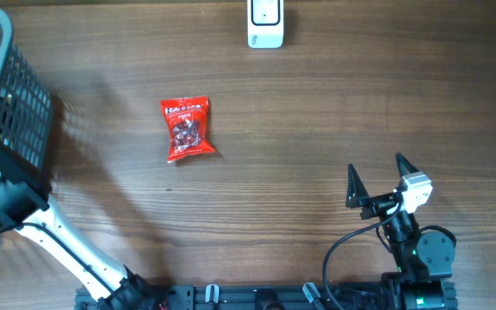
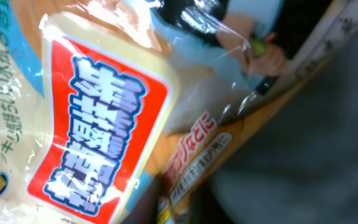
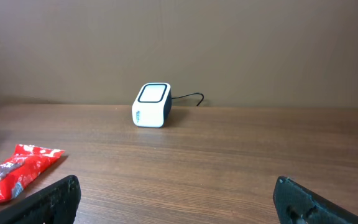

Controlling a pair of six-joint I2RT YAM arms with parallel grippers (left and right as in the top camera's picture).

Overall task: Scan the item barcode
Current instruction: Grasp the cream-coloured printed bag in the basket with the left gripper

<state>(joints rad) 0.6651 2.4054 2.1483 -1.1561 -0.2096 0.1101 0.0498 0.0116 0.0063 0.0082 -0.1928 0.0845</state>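
Observation:
The white barcode scanner [image 1: 265,24] stands at the table's far edge, also in the right wrist view as the scanner [image 3: 151,105] with its cable. A red snack packet [image 1: 186,129] lies flat in the middle left, seen low left as the red packet [image 3: 14,171]. My left arm [image 1: 7,202] reaches into the basket [image 1: 7,95], its gripper hidden from above. In the left wrist view, the left gripper [image 2: 176,208] sits among packets: its dark fingers are opening at the edge of an orange packet [image 2: 194,146], beside a cream packet with a red label [image 2: 98,130]. My right gripper [image 1: 377,176] hovers open and empty.
The dark mesh basket fills the table's left edge and holds several packets. Bare wood table [image 1: 334,112] lies between the red packet, the scanner and the right gripper. The scanner's black cable [image 3: 188,98] runs off behind it.

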